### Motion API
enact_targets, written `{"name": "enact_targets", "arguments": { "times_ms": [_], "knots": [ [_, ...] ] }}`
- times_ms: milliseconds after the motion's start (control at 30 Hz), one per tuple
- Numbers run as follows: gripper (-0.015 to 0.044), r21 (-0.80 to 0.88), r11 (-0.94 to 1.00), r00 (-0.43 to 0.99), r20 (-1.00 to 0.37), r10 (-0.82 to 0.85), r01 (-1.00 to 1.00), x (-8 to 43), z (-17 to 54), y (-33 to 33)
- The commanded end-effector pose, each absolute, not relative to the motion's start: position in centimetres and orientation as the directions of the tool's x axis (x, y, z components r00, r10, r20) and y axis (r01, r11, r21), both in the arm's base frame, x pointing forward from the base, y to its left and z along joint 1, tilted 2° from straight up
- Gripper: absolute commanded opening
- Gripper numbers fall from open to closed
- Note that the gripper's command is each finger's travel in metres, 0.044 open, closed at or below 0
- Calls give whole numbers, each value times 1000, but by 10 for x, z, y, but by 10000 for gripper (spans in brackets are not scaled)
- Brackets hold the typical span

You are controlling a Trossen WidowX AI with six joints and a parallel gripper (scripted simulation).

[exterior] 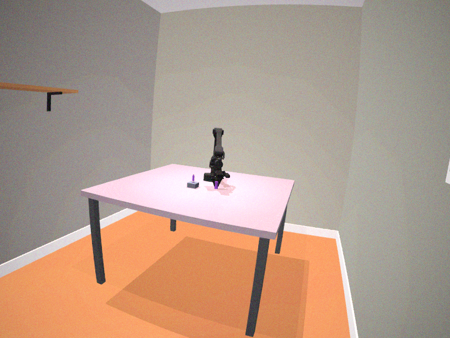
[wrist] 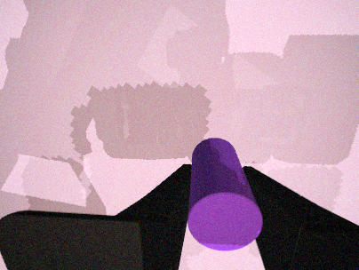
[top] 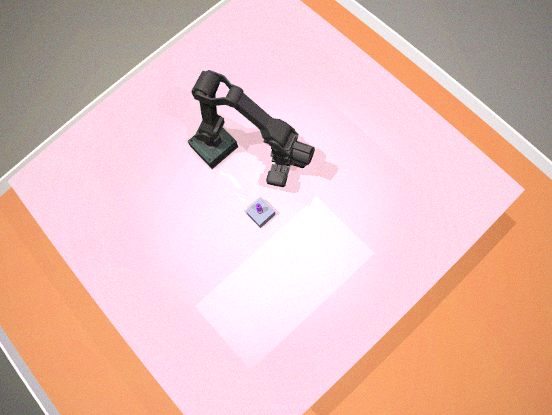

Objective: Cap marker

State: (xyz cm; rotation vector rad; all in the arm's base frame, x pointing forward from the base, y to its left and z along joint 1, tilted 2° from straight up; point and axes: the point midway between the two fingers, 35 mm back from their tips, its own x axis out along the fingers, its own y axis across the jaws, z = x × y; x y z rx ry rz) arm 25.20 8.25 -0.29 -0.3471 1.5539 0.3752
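The cap (exterior: 215, 185) (wrist: 225, 195) stands upright on the pink counter (top: 156, 250) (exterior: 189, 205) (wrist: 289, 18), a short purple cylinder with its flat, round end facing up. The claw (top: 282, 169) (exterior: 215, 182) (wrist: 216, 173) is closed on it, one dark finger against each side. From overhead I can't see the cap, since the arm and claw cover that spot.

Near it, well outside the claw's grip, the marker (top: 258, 207) (exterior: 193, 178) stands upright, purple as well, in the middle of a small grey-blue block (top: 261, 218) (exterior: 192, 185). Its tip is bare, so the cap is off it.

The black arm (top: 254, 111) (exterior: 218, 142) rises from a dark green base (top: 212, 162) on the same counter, reaches out high and bends down to the cap. Its shadow spreads over the pink surface around the claw. A bright white patch lies across the counter beyond the block.

Dark legs hold the counter above an orange floor (exterior: 54, 305), and a wooden shelf (exterior: 36, 88) sticks out from a grey wall (exterior: 91, 119).
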Motion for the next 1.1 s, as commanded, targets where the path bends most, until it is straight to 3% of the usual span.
{"name": "enact_targets", "arguments": {
  "times_ms": [0, 133, 1067],
  "knots": [
    [76, 16, 898, -14, -1000, 11, -441, 252, -3, 83],
    [0, 16, 898, -14, -1000, 11, -441, 253, 1, 83],
    [0, 14, 898, -12, -1000, 9, -441, 266, 65, 62]
  ]
}}
